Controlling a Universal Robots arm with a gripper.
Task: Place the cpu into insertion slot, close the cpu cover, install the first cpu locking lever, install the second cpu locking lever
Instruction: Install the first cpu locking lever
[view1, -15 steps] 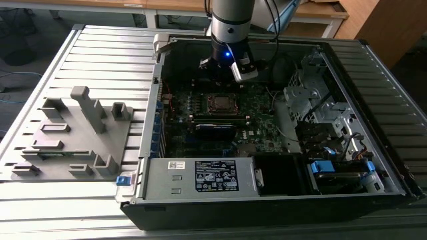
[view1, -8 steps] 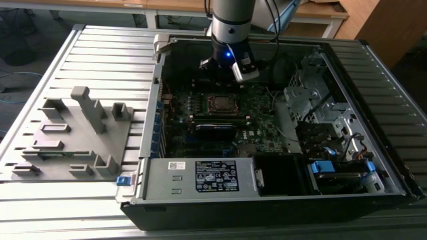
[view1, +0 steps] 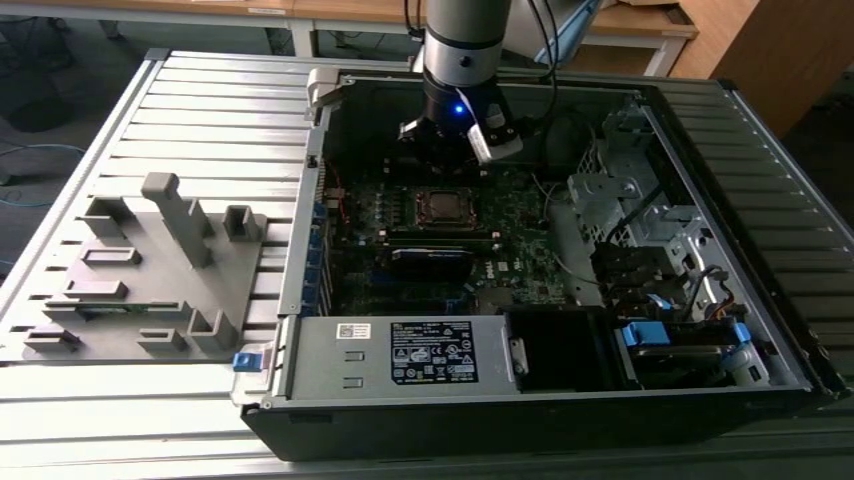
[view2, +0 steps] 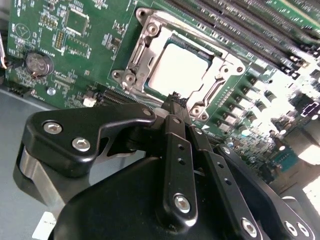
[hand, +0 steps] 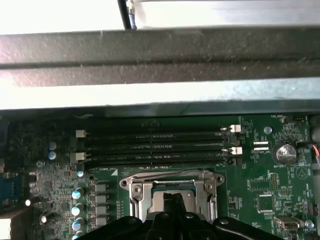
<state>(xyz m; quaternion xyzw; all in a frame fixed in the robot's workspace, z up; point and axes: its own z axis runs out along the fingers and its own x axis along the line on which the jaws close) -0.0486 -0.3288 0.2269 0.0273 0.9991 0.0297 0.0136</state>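
Observation:
The cpu (view2: 182, 70), a flat silvery square, lies in the insertion slot (view1: 445, 207) on the green motherboard inside the open computer case. The cpu cover (view2: 145, 47), a silvery frame with a square window, lies flat around the chip; the same cover (hand: 137, 192) appears in the first wrist view. A thin wire lever (hand: 170, 174) runs along one edge of the cover. My gripper (view2: 173, 98) hovers just above the near edge of the slot, its black fingers pressed together with nothing between them. In the exterior view my gripper (view1: 447, 160) hangs over the board just behind the socket.
Long black memory slots (hand: 155, 145) run beside the socket. A coin battery (view2: 36, 62) sits on the board. The case wall (hand: 160, 50) is close by. A power supply (view1: 400, 350) and drive cage (view1: 627, 200) are in the case. A grey fixture (view1: 147, 270) lies at the exterior view's left.

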